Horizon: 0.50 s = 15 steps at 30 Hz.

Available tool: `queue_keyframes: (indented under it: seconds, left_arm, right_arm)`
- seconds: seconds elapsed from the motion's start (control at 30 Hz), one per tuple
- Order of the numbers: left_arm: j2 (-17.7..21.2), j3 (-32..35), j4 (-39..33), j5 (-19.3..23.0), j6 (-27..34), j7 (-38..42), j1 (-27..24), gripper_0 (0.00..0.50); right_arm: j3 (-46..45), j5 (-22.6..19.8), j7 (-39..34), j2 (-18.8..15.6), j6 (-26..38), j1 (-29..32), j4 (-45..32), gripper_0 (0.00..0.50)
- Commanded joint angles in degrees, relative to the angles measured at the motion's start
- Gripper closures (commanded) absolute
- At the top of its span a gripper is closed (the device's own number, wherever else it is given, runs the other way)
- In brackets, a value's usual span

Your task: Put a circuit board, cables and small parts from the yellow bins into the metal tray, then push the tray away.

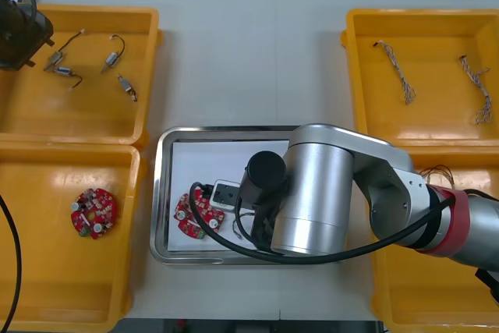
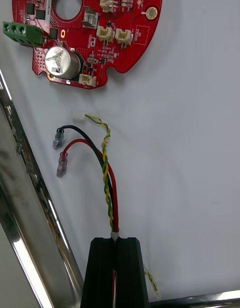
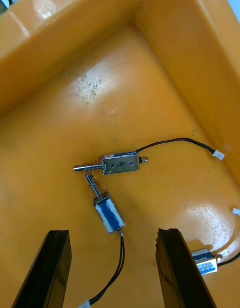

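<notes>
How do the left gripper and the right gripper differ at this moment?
The left gripper is open; the right gripper is shut on a cable. The left hangs over small metal parts in a yellow bin; the right is over the tray's white inside, near a circuit board. Both have black fingers.

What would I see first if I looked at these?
The big silver right arm reaches over the metal tray, its right end effector shut on a red and yellow cable near a round red circuit board. The left end effector hovers open above small metal parts in a yellow bin.
</notes>
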Motion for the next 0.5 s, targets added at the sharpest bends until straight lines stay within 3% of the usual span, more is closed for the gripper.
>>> queue_keyframes:
  seconds: [0.03, 0.5]
  left_arm:
    - [-1.7, 1.7, 4.4, -1.3, -3.4, 1.9, -4.9, 0.000]
    - [-2.7, 2.0, 11.6, -1.7, -5.9, 2.7, -6.3, 0.000]
  right_arm:
    - [2.2, 1.4, 3.9, 1.2, -2.2, -1.0, 1.6, 0.500]
    - [5.0, 4.4, 5.0, 1.2, -7.3, 0.2, 6.3, 0.500]
